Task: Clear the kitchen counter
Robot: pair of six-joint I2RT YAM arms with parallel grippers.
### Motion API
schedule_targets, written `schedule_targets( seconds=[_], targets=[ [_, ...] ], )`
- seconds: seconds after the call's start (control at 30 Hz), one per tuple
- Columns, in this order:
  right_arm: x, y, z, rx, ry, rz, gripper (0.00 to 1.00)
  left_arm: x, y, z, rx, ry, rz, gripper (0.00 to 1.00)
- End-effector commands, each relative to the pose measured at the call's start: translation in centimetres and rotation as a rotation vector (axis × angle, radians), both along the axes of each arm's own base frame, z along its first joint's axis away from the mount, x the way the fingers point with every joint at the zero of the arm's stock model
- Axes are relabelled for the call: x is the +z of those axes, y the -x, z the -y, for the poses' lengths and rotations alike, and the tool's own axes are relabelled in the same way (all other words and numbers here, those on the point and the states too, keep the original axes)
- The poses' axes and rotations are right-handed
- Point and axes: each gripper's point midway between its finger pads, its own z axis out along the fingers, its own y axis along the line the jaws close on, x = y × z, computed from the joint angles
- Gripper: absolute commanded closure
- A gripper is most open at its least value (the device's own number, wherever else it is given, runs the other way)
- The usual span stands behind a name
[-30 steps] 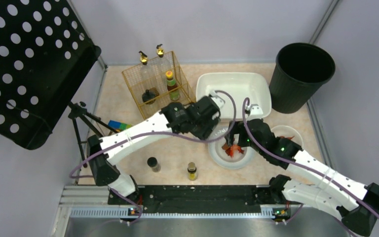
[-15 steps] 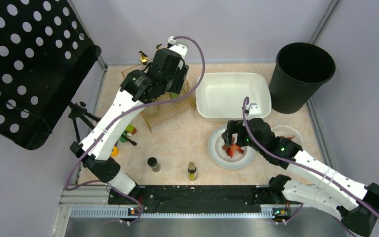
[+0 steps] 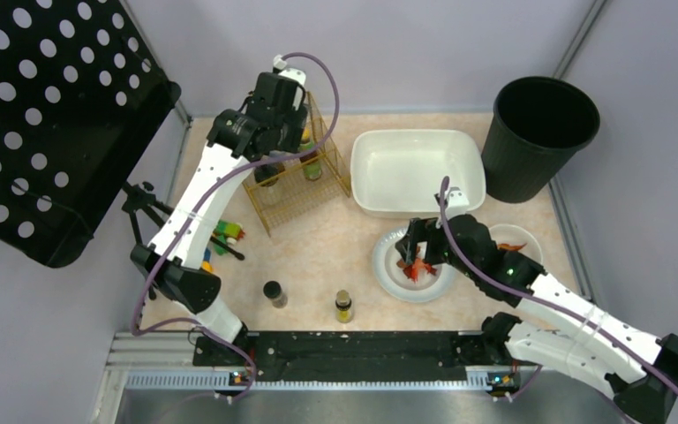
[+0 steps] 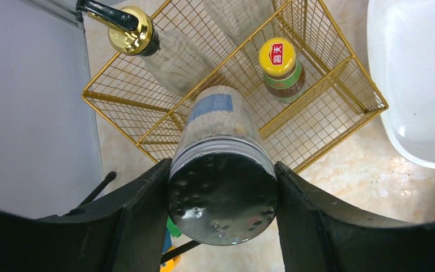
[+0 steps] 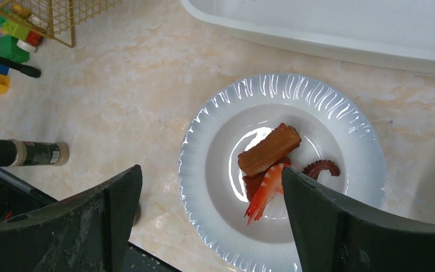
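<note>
Left wrist camera is showing the left gripper [image 4: 222,190] clamping a clear jar [image 4: 218,119] (black lid toward the lens) over the gold wire basket [image 4: 340,122], which is standing on the kitchen counter [image 4: 340,175]. The right gripper [image 5: 209,184] is hovering, fingers spread wide, above a white plate [image 5: 323,107] carrying a shrimp [image 5: 263,192], also sitting on that counter.

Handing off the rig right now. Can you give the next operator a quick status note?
Left claw: shut on a black-lidded jar, over the gold wire basket.
Right claw: open, empty, above the white plate of food scraps.
Done: several bottles stand in the basket.
Left: basket the jar; black-capped bottle, yellowish bottle, toy blocks, plate and small bowl sit on the kitchen counter.
</note>
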Motion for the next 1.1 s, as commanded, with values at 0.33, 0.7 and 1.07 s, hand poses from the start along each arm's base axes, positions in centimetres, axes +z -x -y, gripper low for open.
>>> schedule_targets(
  seconds=[0.33,0.7,1.07],
  targets=[
    [0.9,0.0,0.0,0.019,-0.029,0.048,0.09,-0.2,-4.9,1.3,-0.023,0.123,0.062,1.00],
    [0.9,0.3,0.1,0.027,-0.040,0.054,0.09,-3.6,-7.3,0.7,0.009,0.136,-0.013,1.00],
    [0.5,0.5,0.1,0.030,-0.045,0.051,0.09,-9.2,-8.1,0.3,0.064,0.148,-0.115,1.00]
  ],
)
